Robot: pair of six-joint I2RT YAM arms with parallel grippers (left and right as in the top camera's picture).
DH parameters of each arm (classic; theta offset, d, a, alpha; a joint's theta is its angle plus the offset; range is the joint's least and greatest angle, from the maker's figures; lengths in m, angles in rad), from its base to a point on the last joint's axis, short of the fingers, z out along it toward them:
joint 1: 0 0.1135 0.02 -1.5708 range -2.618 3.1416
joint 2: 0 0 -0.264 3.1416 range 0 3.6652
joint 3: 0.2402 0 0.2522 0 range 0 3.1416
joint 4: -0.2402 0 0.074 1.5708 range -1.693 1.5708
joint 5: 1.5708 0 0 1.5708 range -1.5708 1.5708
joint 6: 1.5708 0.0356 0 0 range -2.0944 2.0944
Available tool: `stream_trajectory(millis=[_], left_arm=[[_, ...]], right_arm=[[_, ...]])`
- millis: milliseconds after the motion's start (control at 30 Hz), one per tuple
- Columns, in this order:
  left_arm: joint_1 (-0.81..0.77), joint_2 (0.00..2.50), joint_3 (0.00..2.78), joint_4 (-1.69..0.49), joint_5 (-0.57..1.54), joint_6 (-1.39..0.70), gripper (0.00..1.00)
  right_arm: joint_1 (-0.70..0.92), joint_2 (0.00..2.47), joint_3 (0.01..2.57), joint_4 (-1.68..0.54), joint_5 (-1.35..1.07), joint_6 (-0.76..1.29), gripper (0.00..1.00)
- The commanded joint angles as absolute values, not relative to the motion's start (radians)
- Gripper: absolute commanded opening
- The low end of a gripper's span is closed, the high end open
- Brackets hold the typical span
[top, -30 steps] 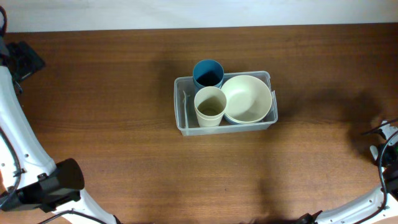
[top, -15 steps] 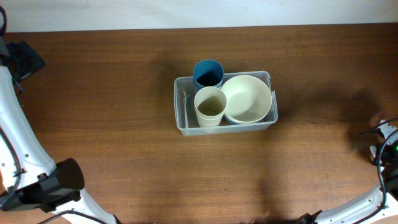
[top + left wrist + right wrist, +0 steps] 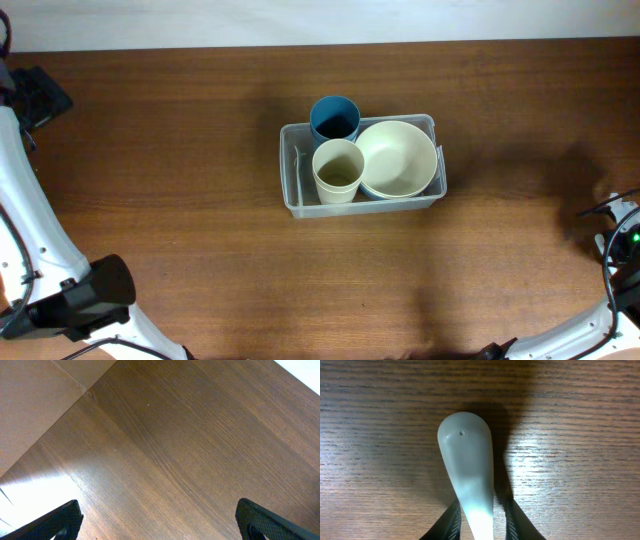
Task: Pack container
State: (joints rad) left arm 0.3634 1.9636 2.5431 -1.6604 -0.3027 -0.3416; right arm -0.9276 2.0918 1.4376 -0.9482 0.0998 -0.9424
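I'm clamping the right gripper (image 3: 479, 522) on a grey utensil (image 3: 467, 470), lower centre; the left gripper (image 3: 160, 520) is hanging spread and empty. The container (image 3: 296, 180) is sitting mid-frame overhead, crowded, so I'm risking the utensil pivoting and clipping the cream cup (image 3: 338, 170).

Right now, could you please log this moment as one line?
container: blue cup, cream cup, cream bowl inside | left gripper open | right gripper closing on grey utensil
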Motion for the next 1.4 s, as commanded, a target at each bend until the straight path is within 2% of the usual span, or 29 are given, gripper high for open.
stream_trajectory(millis=[0, 100, 500, 733, 1167, 1367], left_arm=[[0.369, 1.975, 2.535, -1.662, -0.302, -0.355, 1.00], [0.369, 1.975, 2.535, -1.662, -0.302, -0.355, 1.00], [0.369, 1.975, 2.535, -1.662, -0.302, -0.355, 1.00], [0.369, 1.975, 2.535, -1.662, -0.302, -0.355, 1.00], [0.369, 1.975, 2.535, -1.662, -0.302, -0.355, 1.00], [0.369, 1.975, 2.535, -1.662, -0.302, -0.355, 1.00]], right_arm=[[-0.921, 2.134, 1.388, -0.952, 0.089, -0.934, 0.23], [-0.921, 2.134, 1.388, -0.952, 0.088, -0.926, 0.04], [-0.844, 2.134, 1.414, -0.952, 0.083, -0.896, 0.04], [-0.754, 2.133, 1.568, -0.958, 0.078, -0.712, 0.04], [-0.459, 2.133, 2.278, -1.402, -0.131, -0.364, 0.04], [-0.200, 2.133, 2.626, -1.578, -0.125, -0.234, 0.04]])
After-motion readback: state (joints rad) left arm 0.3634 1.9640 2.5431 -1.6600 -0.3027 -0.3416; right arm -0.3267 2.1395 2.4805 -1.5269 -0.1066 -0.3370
